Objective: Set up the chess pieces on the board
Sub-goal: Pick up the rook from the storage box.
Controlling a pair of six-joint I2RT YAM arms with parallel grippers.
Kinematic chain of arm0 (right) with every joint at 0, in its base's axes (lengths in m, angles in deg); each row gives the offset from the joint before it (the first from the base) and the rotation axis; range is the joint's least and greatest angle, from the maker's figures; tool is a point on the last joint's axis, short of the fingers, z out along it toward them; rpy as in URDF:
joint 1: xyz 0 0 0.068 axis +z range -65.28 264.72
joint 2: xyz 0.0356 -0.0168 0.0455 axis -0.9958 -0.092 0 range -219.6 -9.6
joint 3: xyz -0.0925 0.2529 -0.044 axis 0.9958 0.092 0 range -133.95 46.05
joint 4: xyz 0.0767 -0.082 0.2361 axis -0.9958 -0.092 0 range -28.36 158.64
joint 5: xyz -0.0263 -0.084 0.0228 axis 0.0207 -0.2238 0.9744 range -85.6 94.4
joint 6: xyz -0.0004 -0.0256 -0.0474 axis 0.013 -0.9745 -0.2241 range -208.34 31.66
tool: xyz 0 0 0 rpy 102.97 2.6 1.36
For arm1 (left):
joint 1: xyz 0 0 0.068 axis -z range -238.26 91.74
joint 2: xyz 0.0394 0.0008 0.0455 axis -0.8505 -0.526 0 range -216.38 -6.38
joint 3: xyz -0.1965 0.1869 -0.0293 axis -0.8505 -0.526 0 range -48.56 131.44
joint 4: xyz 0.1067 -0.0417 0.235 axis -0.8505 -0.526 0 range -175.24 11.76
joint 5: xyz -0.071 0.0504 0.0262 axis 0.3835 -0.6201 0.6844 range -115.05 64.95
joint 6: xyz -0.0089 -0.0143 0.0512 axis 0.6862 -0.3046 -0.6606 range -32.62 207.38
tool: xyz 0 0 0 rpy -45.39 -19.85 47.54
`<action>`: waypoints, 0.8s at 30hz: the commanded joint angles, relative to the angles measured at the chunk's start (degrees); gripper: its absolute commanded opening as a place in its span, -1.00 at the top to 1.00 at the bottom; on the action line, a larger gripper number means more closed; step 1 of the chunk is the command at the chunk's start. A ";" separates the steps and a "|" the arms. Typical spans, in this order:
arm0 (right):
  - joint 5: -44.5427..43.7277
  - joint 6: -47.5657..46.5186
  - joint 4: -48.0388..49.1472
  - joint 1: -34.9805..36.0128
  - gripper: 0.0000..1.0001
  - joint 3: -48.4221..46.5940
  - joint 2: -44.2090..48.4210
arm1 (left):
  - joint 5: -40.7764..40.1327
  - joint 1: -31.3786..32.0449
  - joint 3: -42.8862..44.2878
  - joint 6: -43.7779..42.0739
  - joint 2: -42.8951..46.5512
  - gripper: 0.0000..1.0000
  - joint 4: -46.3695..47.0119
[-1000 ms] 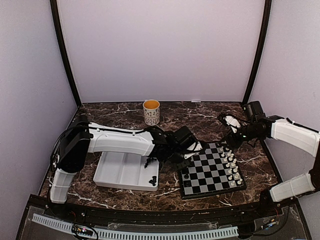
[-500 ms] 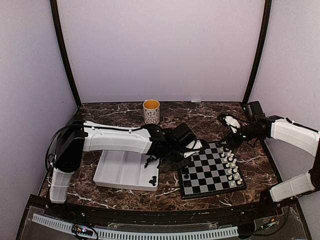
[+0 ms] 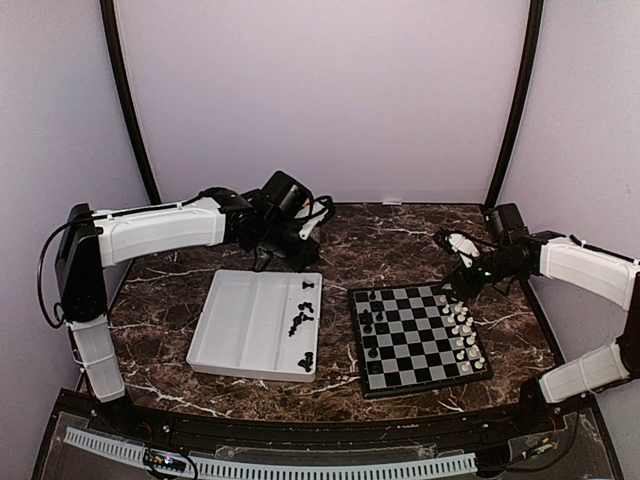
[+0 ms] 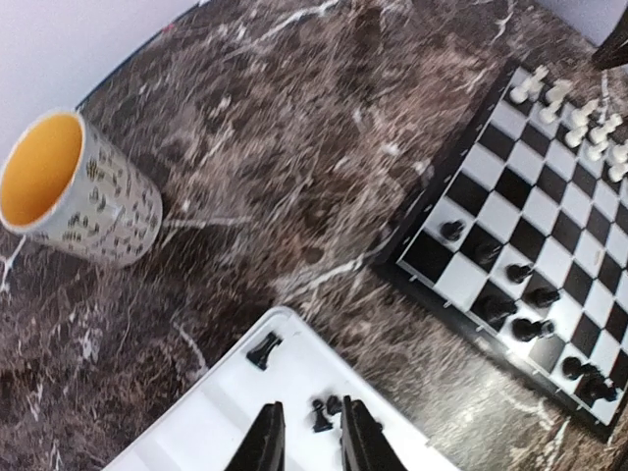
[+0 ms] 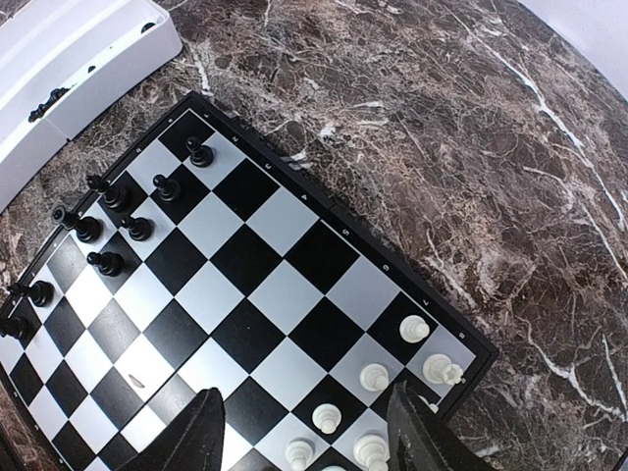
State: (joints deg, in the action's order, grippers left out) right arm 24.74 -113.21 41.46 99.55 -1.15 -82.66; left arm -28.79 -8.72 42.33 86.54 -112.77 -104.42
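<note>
The board lies right of centre. Several black chess pieces stand on its left columns and white ones on its right columns. More black pieces lie in the white tray. My left gripper hangs over the tray's far right corner. In the left wrist view it is narrowly open and empty, with a black pawn on the tray floor below the gap. My right gripper hovers over the board's far right corner. In the right wrist view it is wide open above the white pieces.
A patterned mug with a yellow inside stands on the marble just beyond the tray, close to my left wrist. A black piece lies on its side in the tray's corner. Walls close the table at the back and sides.
My left arm has pulled back from the board's left edge to the far side, over the tray's far right corner by the mug. The right arm has not moved.
</note>
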 commanded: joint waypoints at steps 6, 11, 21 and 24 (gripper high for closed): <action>0.52 -0.53 0.60 -0.33 -0.17 0.00 -0.43 | 6.39 -3.18 -0.70 -2.60 -7.07 0.61 -9.05; 0.21 -0.75 0.58 -0.32 -0.17 0.13 -0.20 | 2.57 -3.60 0.66 -4.56 -10.02 0.62 -7.30; 0.22 -0.90 0.46 -0.33 -0.17 0.18 -0.15 | -4.22 -3.90 0.94 -13.03 -13.79 0.62 -1.19; 0.15 -1.00 0.46 -0.33 -0.17 0.18 -0.45 | -5.02 -4.04 1.51 -14.82 -15.20 0.60 -0.82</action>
State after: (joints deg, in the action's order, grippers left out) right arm 24.74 -113.42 41.46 99.55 -1.15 -82.77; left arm -31.18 -12.40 41.85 75.89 -126.91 -106.84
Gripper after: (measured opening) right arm 0.587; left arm 0.197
